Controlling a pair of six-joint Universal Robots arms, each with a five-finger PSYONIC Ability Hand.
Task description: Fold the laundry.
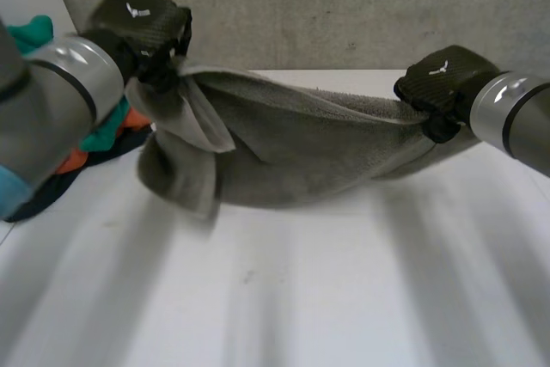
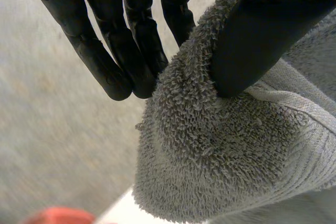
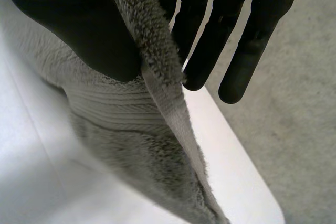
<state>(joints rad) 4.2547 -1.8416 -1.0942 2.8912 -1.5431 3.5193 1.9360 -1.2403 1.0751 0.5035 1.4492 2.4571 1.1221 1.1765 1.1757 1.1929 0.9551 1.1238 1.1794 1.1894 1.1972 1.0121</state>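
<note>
1. White table [image 1: 258, 298] stands by a grey wall; the towel [image 1: 292, 148] hangs low over it, long side running hand to hand
2. One end is pinched by thumb and fingers of the left hand [image 1: 142, 19], the other end the same way by the right hand [image 1: 443, 79]
3. Head view shows the middle sag and a clothes pile [image 1: 103, 139] by the left arm; wrist views show each pinch close up

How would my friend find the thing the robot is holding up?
Look at the white table. At its far side a grey towel sags between the left hand and the right hand, each pinching one end. Unlike the bright clothes pile beside it, it is plain grey and fuzzy.
</note>
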